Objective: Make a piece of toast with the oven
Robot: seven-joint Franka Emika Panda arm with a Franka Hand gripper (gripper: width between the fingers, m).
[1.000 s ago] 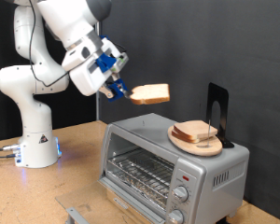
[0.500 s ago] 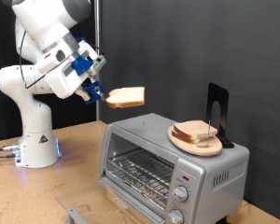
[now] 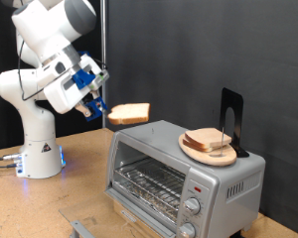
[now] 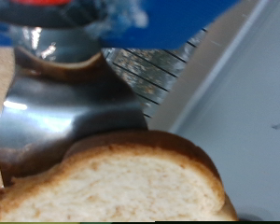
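My gripper [image 3: 101,109] is shut on a metal utensil carrying the piece of toast [image 3: 129,113], a pale square slice with a golden-brown crust, and holds it roughly level in the air just past the top left corner of the oven [image 3: 179,171] in the exterior view. The oven is a silver box with its glass door open and the wire rack showing. In the wrist view the toast [image 4: 121,182] fills the near part of the picture, with the oven's open door and rack [image 4: 149,70] beyond it.
A wooden plate [image 3: 211,149] with stacked bread slices sits on the oven's top, beside a black stand [image 3: 231,119]. The robot's white base [image 3: 35,149] stands on the wooden table [image 3: 50,203] at the exterior view's left. A grey metal piece [image 3: 79,228] lies at the bottom edge.
My gripper has moved left and down in the exterior view, carrying the toast from above the oven's top to a spot off its top left corner.
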